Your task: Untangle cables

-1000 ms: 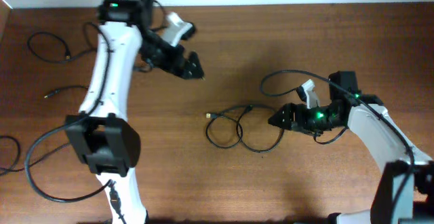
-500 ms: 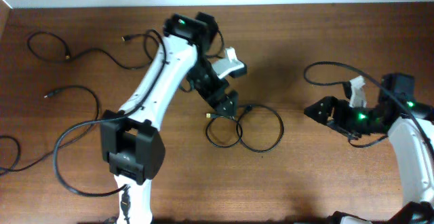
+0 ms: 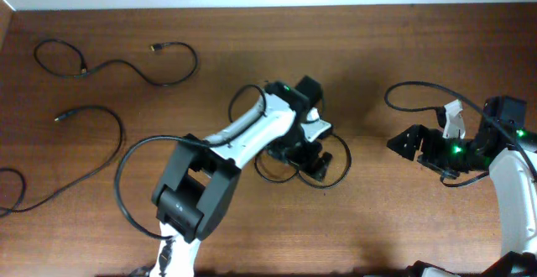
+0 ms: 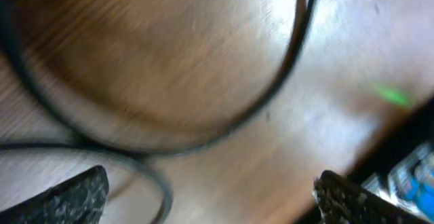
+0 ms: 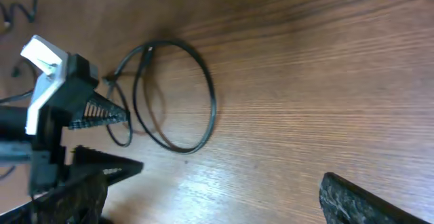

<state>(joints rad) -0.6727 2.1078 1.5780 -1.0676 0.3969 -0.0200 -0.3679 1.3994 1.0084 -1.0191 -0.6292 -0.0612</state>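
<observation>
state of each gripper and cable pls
left gripper: open, low over the looped cable
right gripper: open, empty
looped cable: coiled flat, not gripped
top-left cable: loose, lying in curves
left cable: loose, untouched

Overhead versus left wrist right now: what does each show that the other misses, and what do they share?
Only overhead: the loose cables lying at the upper left, and the right gripper off to the right, clear of the loop. Only left wrist: the left gripper with its jaws wide apart and a cable strand between them, though the picture is blurred. Both: the looped cable on the wooden table.
</observation>
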